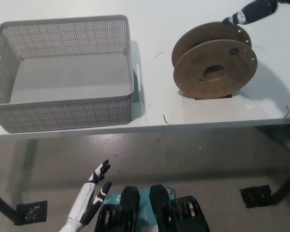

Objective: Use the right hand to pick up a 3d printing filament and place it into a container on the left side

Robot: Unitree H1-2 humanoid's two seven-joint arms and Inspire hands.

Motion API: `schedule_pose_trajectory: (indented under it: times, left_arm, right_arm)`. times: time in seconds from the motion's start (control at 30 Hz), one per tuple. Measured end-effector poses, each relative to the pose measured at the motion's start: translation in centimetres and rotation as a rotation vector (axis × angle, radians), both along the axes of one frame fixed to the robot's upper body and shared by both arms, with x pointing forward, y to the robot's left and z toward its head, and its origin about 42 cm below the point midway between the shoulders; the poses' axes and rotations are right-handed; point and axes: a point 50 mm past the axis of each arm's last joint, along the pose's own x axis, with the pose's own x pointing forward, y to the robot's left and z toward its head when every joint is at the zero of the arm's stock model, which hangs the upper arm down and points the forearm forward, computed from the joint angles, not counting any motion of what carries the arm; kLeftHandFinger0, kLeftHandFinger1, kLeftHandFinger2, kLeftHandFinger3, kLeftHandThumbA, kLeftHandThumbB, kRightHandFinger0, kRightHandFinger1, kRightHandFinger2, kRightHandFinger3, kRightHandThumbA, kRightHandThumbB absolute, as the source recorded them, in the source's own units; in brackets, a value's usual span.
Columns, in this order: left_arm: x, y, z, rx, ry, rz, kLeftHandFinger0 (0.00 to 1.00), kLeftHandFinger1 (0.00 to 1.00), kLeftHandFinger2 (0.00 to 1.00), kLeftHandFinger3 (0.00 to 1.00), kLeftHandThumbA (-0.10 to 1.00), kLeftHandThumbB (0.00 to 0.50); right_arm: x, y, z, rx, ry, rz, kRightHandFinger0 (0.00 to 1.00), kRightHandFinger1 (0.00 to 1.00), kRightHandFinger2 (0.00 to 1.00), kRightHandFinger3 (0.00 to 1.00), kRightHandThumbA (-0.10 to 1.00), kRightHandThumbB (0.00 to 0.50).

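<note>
The brown cardboard filament spool (215, 62) stood on edge on the white table (150, 29), right of the grey perforated plastic basket (63, 113). The black right hand (251, 12) hovered above the spool's far rim; its grip could not be told. The white left hand (93, 191) rested low, fingers spread and empty.

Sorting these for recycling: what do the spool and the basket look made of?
The spool looks like brown cardboard or pressed fibreboard: matte, flat flanges with small punched holes. The basket looks like grey moulded plastic, judging by its fine perforated mesh walls and rounded rim, though painted metal is possible.
</note>
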Motion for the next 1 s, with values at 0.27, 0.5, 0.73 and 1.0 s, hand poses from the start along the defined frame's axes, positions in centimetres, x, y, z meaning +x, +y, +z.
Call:
schedule_pose_trajectory:
  times: [0.27,0.5,0.73,1.0]
  left_arm:
    - [-0.6,0.1,-0.3,0.001,0.009,0.001,1.00,1.00,1.00,1.00,1.00,0.219]
    - [-0.6,0.2,-0.2,0.002,0.004,0.005,1.00,1.00,1.00,1.00,1.00,0.214]
    - [-0.5,0.3,-0.1,0.002,0.001,0.007,1.00,1.00,1.00,1.00,1.00,0.203]
    - [-0.6,0.4,-0.1,0.004,0.002,0.008,1.00,1.00,1.00,1.00,1.00,0.184]
  right_arm:
    - [3.0,4.2,0.7,-0.196,0.124,-0.057,1.00,1.00,1.00,1.00,1.00,0.388]
    - [4.6,5.6,-0.1,-0.254,0.237,-0.081,1.00,1.00,1.00,1.00,1.00,0.374]
    - [5.5,6.1,1.0,-0.299,0.350,-0.109,1.00,1.00,1.00,1.00,1.00,0.411]
    - [6.0,6.2,4.0,-0.374,0.469,-0.196,1.00,1.00,1.00,1.00,1.00,0.401]
